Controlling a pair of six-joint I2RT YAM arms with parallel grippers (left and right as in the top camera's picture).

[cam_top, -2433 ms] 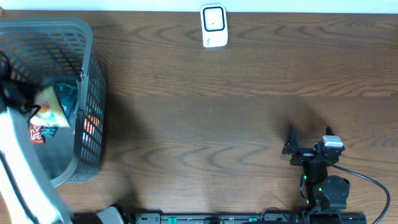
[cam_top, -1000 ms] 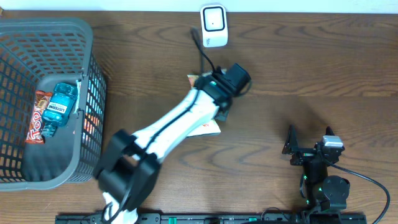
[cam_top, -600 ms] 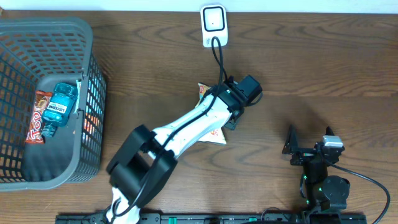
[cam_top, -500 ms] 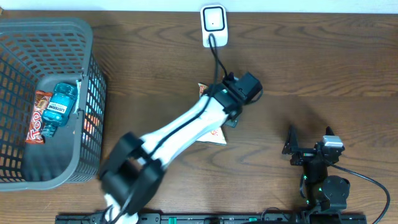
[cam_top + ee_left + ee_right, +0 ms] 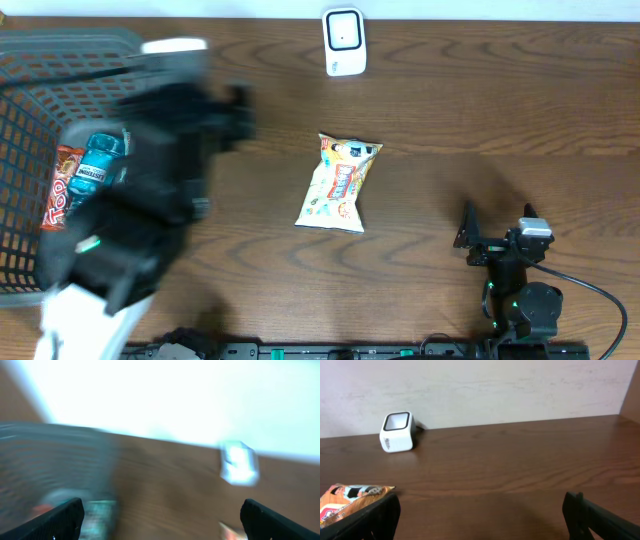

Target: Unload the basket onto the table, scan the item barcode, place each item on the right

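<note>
The item, a yellow-and-white snack bag [image 5: 340, 182], lies flat on the wooden table mid-way across, with nothing holding it; its corner also shows in the right wrist view [image 5: 345, 497]. The white barcode scanner [image 5: 343, 42] stands at the table's far edge behind the bag, upright in the right wrist view [image 5: 396, 431] and a blurred white box in the left wrist view [image 5: 239, 462]. My left gripper [image 5: 161, 525] is open and empty; its arm is a motion-blurred shape by the basket. My right gripper [image 5: 482, 520] is open and empty at the near right [image 5: 497, 225].
A grey mesh basket [image 5: 140, 70] stands at the left edge of the table. Inside it lie a teal mouthwash bottle [image 5: 90, 175] and a red candy bar [image 5: 58, 200].
My left gripper opened and let go of the snack bag, which now lies on the table. The left arm swung fast to the left, over the basket. The right arm has not moved.
</note>
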